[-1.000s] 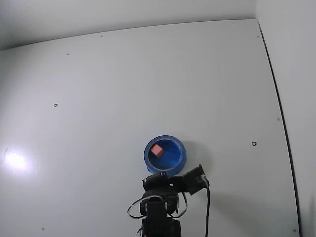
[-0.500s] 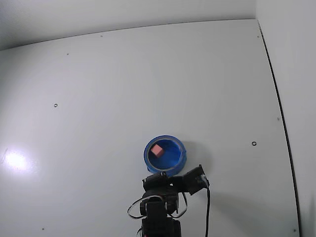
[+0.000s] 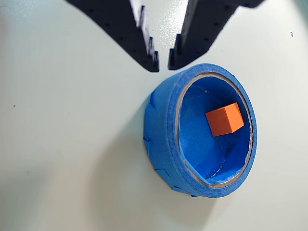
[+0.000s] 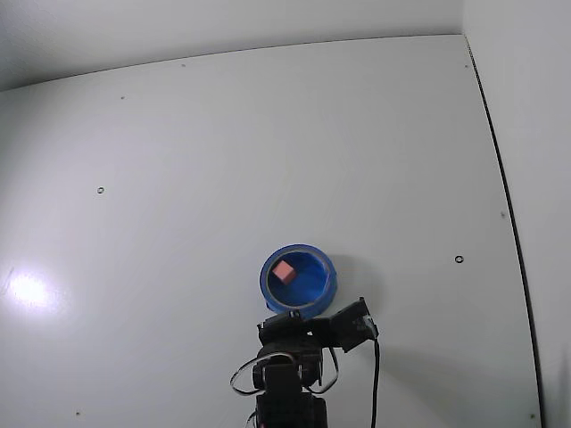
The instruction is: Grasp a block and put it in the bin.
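Note:
The block (image 3: 224, 119) is a small orange-pink cube lying inside the bin (image 3: 163, 134), a round bright blue bowl with a thick rim. In the fixed view the block (image 4: 284, 272) sits left of centre in the bin (image 4: 321, 283). My gripper (image 3: 163, 60) enters the wrist view from the top, its two black fingers close together with a narrow gap and nothing between them. It hovers just off the bin's rim. In the fixed view the gripper (image 4: 292, 314) is at the bin's near edge.
The table (image 4: 178, 178) is plain white with a few small screw holes. A wall seam runs down the right side (image 4: 504, 205). The arm's base and cable (image 4: 294, 392) are at the bottom centre of the fixed view.

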